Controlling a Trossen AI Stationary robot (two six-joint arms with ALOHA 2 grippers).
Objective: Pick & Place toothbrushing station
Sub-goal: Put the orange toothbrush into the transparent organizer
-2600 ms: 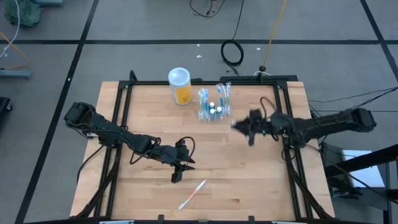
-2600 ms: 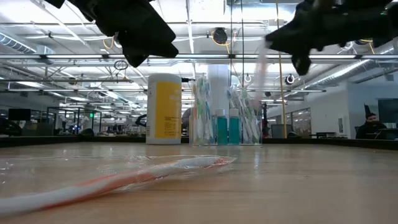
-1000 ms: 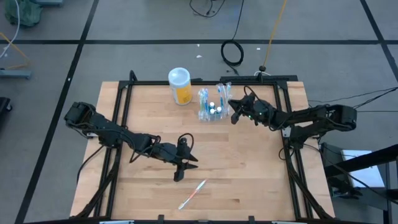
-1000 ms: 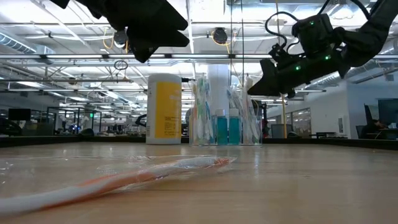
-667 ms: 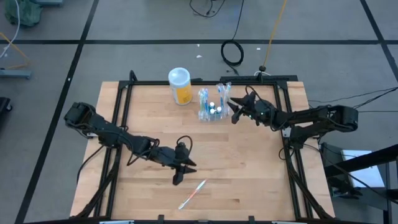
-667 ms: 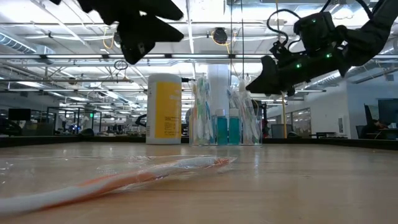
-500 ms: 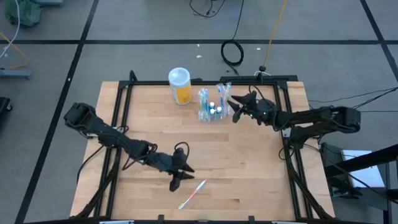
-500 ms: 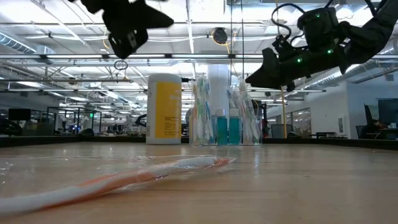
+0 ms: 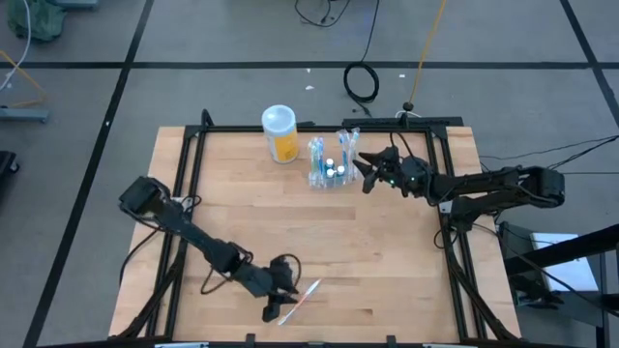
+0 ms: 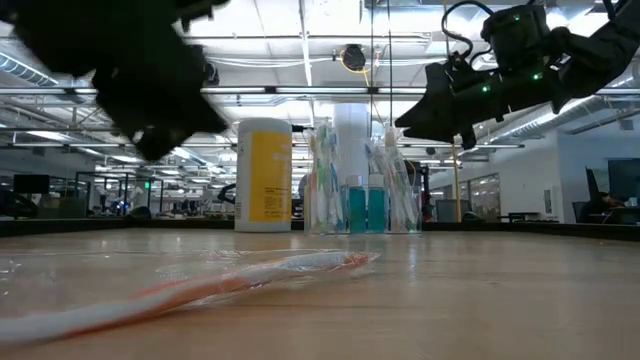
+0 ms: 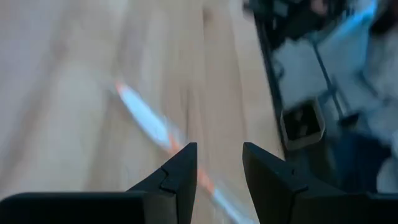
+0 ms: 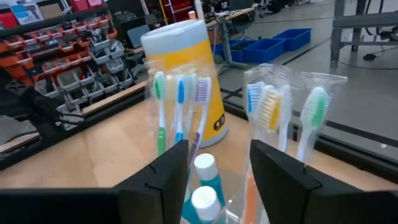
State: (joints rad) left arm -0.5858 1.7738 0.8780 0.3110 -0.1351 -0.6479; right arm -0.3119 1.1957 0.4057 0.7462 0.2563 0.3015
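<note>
The toothbrushing station (image 9: 332, 166), a low clear plastic holder, stood on the wooden table (image 9: 387, 261) toward its far edge, a little right of the middle. It held upright toothbrushes in clear wrappers and 3 teal tubes with white caps. Just to its left, apart from it, stood a taller yellow-orange cup (image 9: 280, 133) with a white top.

The right gripper (image 9: 360, 168) hung above the table just right of the station, its fingers parted and pointing at the holder. In the right wrist view the 2 dark fingers (image 12: 163, 171) framed the station (image 12: 205, 186) with a gap between them, and nothing was gripped. In the low view this gripper (image 10: 415, 118) hovered at about the height of the toothbrush heads, right of the station (image 10: 360, 205), not touching it.

The left gripper (image 9: 275, 307) was low over the near part of the table, well apart from the station. Its fingers (image 11: 179, 171) were spread and empty, straddling from above a wrapped toothbrush (image 9: 300, 301) that lay flat on the wood near the near edge. In the low view that toothbrush (image 10: 200, 285) lay slantwise across the foreground in its clear wrapper
</note>
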